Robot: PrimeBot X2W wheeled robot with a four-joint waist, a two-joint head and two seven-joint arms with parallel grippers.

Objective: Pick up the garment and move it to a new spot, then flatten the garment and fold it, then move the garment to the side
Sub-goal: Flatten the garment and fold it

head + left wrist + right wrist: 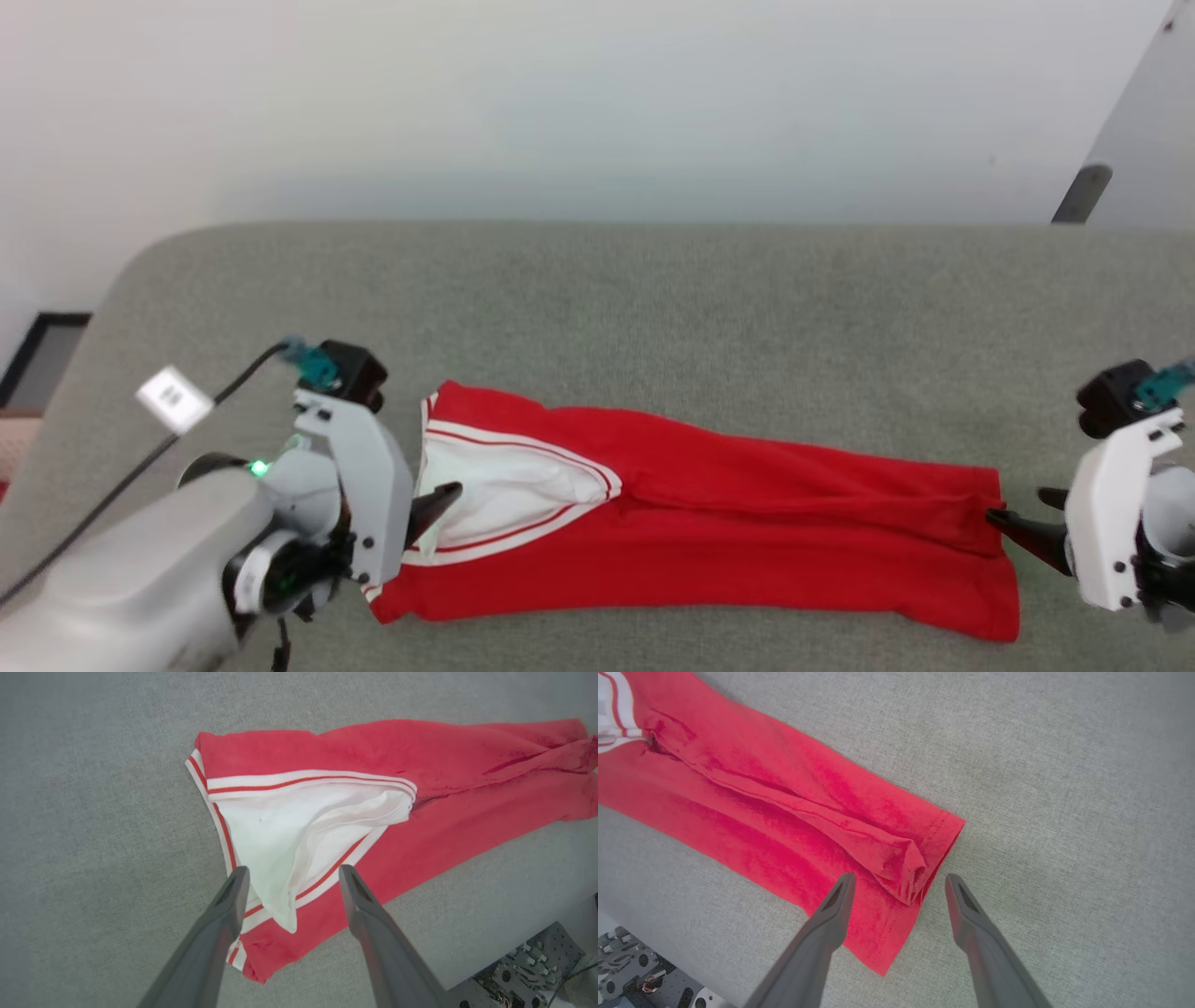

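Garment (709, 523): red strip folded lengthwise on the grey bench (653, 308), long axis running left to right.
Left claw (294, 871): wide, empty, straddling the white end.
Right claw (900, 879): wide, empty, at the hem end.

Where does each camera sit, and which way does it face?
Head view: on the head, facing down at the bright red garment with white inside on the grey fabric surface; left gripper lower left, right gripper lower right.
Left wrist view: on that wrist, along its open fingers, at the white end.
Right wrist view: on that wrist, along its open fingers, at the hem end.
Shared by both wrist views: the garment's middle crease.
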